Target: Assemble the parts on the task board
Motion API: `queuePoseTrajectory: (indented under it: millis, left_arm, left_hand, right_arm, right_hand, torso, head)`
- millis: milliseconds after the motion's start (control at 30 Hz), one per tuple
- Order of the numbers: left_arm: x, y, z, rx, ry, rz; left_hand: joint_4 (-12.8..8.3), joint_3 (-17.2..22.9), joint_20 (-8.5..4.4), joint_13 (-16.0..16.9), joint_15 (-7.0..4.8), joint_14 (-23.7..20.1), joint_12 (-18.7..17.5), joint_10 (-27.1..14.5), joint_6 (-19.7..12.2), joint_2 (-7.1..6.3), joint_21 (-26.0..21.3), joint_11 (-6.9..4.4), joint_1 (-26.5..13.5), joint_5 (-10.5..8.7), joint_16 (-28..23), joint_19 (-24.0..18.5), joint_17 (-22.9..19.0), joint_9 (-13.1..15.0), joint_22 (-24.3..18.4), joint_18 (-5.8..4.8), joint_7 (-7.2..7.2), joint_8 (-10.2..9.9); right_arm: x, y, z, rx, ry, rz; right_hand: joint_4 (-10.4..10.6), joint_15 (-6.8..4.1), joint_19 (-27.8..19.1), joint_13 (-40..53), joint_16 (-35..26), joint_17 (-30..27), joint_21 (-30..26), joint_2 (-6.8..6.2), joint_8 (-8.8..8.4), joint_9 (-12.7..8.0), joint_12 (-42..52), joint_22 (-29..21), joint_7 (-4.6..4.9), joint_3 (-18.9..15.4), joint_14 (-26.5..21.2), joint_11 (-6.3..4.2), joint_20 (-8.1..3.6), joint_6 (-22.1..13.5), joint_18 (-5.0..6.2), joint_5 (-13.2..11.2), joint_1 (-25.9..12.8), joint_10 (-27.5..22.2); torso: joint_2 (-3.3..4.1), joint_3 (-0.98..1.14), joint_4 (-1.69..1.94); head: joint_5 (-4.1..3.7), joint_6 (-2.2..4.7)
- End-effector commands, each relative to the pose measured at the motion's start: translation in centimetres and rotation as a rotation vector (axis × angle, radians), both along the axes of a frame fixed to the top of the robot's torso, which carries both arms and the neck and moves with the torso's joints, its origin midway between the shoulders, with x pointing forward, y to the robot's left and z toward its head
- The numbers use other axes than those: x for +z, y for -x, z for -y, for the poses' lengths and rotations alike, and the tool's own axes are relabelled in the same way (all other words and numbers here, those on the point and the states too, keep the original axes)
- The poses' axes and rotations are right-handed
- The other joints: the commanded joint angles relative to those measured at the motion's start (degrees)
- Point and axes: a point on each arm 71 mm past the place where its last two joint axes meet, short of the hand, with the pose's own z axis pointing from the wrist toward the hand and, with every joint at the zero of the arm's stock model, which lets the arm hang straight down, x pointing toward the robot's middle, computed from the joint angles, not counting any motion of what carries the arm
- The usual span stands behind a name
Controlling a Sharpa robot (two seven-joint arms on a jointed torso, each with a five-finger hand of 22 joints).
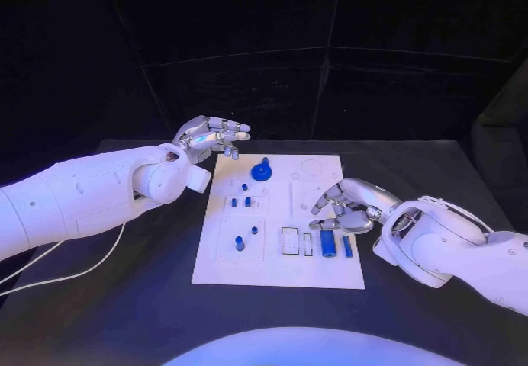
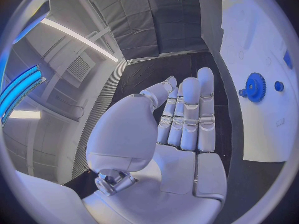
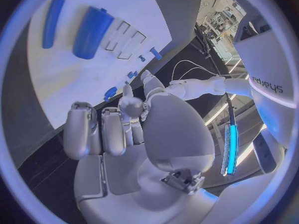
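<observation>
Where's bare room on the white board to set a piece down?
The near edge of the board, below the two blue cylinders, is bare. So is the far right corner, right of the blue gear. The right edge is crowded by the right hand.

Matt white task board (image 1: pixel 281 259), glossy hands

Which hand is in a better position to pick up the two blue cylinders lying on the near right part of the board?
Probably the right hand: it hovers over the task board, just beyond the blue cylinders. The left hand is at the far left corner, off the board, with fingers straight.
</observation>
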Motion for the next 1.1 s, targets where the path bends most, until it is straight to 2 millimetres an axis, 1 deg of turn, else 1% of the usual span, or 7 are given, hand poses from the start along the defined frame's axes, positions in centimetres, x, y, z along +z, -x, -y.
queuePoseTrajectory:
  millis: [33, 100, 233, 367, 667, 867, 1100]
  left_arm:
    - [0.2, 0.0, 0.0, -0.007, 0.011, 0.007]
    - [0.1, 0.1, -0.1, -0.005, 0.010, 0.007]
    - [0.1, 0.1, -0.3, -0.001, 0.008, 0.006]
    - [0.0, 0.2, -0.4, 0.000, 0.008, 0.006]
    - [0.0, 0.2, -0.6, 0.002, 0.007, 0.006]
    - [0.0, 0.3, -0.6, 0.001, 0.007, 0.005]
    - [0.0, 0.3, -0.6, 0.000, 0.007, 0.003]
  left_hand:
    - [0.0, -0.5, 0.05, 0.1, 0.02, -0.2, 0.2, -0.4, 0.0, 0.45, -0.2, 0.00, -0.1, 0.07, -0.1, -0.3, 0.0, 0.0, -0.1, 0.81, 0.00, 0.2]
    - [0.0, -0.5, 0.05, 0.1, 0.02, -0.2, 0.2, -0.4, 0.0, 0.45, -0.2, 0.00, -0.1, 0.07, -0.1, -0.3, 0.0, 0.0, -0.1, 0.81, 0.00, 0.2]
    - [0.0, -0.5, 0.04, 0.1, 0.00, -0.3, 0.3, -0.4, 0.1, 0.46, -0.2, -0.04, 0.0, 0.07, -0.1, -0.2, -0.1, 0.0, -0.1, 0.82, -0.05, 0.3]
    - [0.0, -0.6, 0.03, 0.1, -0.02, -0.3, 0.3, -0.3, 0.2, 0.50, -0.2, -0.07, 0.0, 0.07, -0.1, -0.2, -0.1, 0.0, -0.1, 0.83, -0.09, 0.3]
    - [0.0, -0.6, 0.03, 0.1, -0.04, -0.3, 0.4, -0.3, 0.2, 0.53, -0.3, -0.10, 0.0, 0.08, -0.1, -0.2, -0.1, 0.0, -0.1, 0.84, -0.13, 0.4]
    - [0.0, -0.6, 0.03, 0.1, -0.04, -0.3, 0.4, -0.3, 0.2, 0.53, -0.3, -0.10, 0.0, 0.08, -0.1, -0.2, -0.1, 0.0, -0.1, 0.84, -0.13, 0.4]
    - [0.0, -0.6, 0.03, 0.1, -0.04, -0.3, 0.4, -0.3, 0.2, 0.53, -0.3, -0.10, 0.0, 0.08, -0.1, -0.2, -0.1, 0.0, -0.1, 0.84, -0.13, 0.4]
  right_arm:
    - [-0.4, 0.1, 1.5, -0.138, 0.013, -0.103]
    - [-0.6, 0.3, 2.2, -0.189, 0.054, -0.113]
    - [-1.2, 0.6, 3.1, -0.261, 0.122, -0.141]
    - [-1.9, 0.9, 3.0, -0.281, 0.163, -0.149]
    - [-3.3, 1.3, 1.9, -0.279, 0.216, -0.146]
    - [-4.2, 1.3, 1.1, -0.267, 0.235, -0.163]
    - [-5.0, 1.5, 0.0, -0.236, 0.246, -0.171]
  right_hand:
    - [0.7, -0.24, 0.6, 7.4, 0.8, 1.3, 0.6, 0.36, 1.44, 0.7, 5.7, 1.0, 0.08, -1.6, 3.5, 0.20, -0.02, -0.9, -0.90, 1.8, -0.8, 0.4]
    - [0.5, -0.21, 0.5, 15.1, 1.2, 2.0, 0.7, 0.91, 3.38, 1.7, 11.5, 1.0, 0.02, -2.9, 3.5, 0.31, -0.16, -1.8, -0.86, 4.3, 0.0, 1.9]
    - [2.0, -0.08, 0.5, 18.0, 1.6, 2.7, 0.7, 1.18, 5.05, 2.6, 13.4, 1.1, 0.16, -5.1, 3.5, 0.11, -0.03, -3.0, -0.86, 4.5, -1.7, 2.2]
    - [3.6, -0.02, 0.6, 19.1, 2.0, 3.5, 0.9, 1.04, 5.81, 3.0, 14.0, 1.6, 0.16, -6.8, 3.6, 0.17, -0.01, -3.9, -0.96, 4.0, -3.2, 2.4]
    - [6.1, 0.07, 1.4, 22.8, 3.5, 6.5, 2.2, 0.67, 7.28, 3.8, 16.4, 3.8, 0.20, -8.9, 4.1, 0.24, 0.07, -5.0, -1.39, 3.0, -3.5, 3.8]
    - [6.8, 0.11, 1.9, 25.0, 4.4, 8.3, 3.0, 0.69, 7.79, 4.1, 17.9, 5.2, 0.20, -9.4, 4.4, 0.26, 0.11, -5.2, -1.67, 3.0, -3.2, 4.8]
    - [7.1, 0.13, 2.1, 25.7, 4.6, 8.9, 3.2, 0.71, 7.97, 4.2, 18.4, 5.6, 0.22, -9.6, 4.5, 0.28, 0.13, -5.4, -1.76, 2.9, -2.9, 5.2]
  torso:
    - [-0.46, 0.00, -0.88]
    - [-0.53, 0.05, -1.11]
    - [-0.66, 0.12, -1.52]
    - [-0.73, 0.20, -1.64]
    - [-0.66, 0.14, -1.49]
    - [-0.57, 0.22, -1.57]
    - [-0.56, 0.15, -1.54]
  head:
    - [-1.27, 0.22]
    - [-1.69, 0.19]
    - [-1.93, 0.03]
    - [-1.88, -0.21]
    - [-1.84, -0.45]
    - [-1.68, -0.52]
    - [-1.61, -0.75]
